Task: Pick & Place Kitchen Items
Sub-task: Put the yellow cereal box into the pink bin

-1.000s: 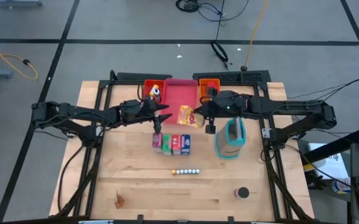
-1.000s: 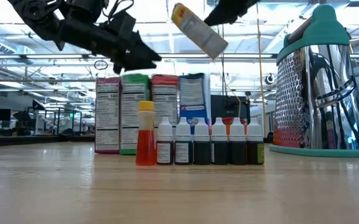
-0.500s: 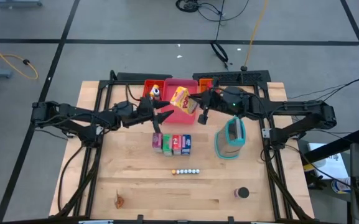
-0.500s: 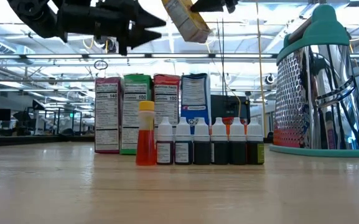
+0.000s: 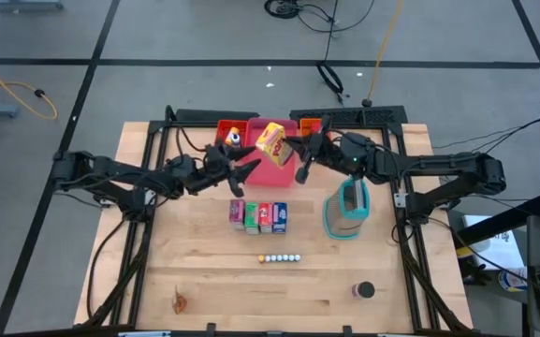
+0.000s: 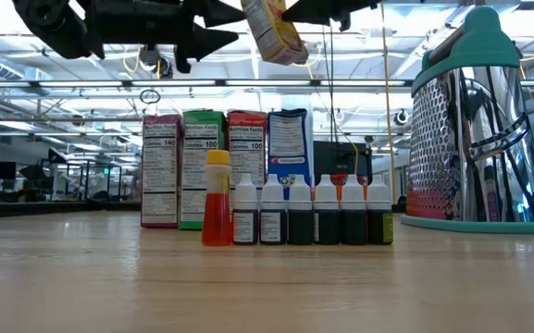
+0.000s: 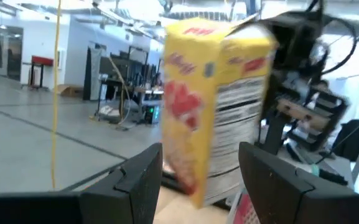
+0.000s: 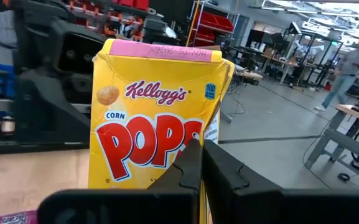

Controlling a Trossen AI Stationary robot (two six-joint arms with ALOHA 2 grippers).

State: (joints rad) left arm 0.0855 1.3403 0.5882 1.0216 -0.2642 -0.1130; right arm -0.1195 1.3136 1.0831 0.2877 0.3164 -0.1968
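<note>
I see my right gripper (image 5: 289,150) pinching the yellow box (image 5: 271,140) (tilted) above the pink tray (image 5: 271,172); my left gripper (image 5: 251,169), fingers apart and empty, beside that tray.

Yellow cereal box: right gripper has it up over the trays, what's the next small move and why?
Probably hold it up for the left gripper to take. The right gripper is shut on the yellow cereal box, held tilted in the air above that tray. The open left gripper sits close beside it, so bring the two together for a handover.
</note>
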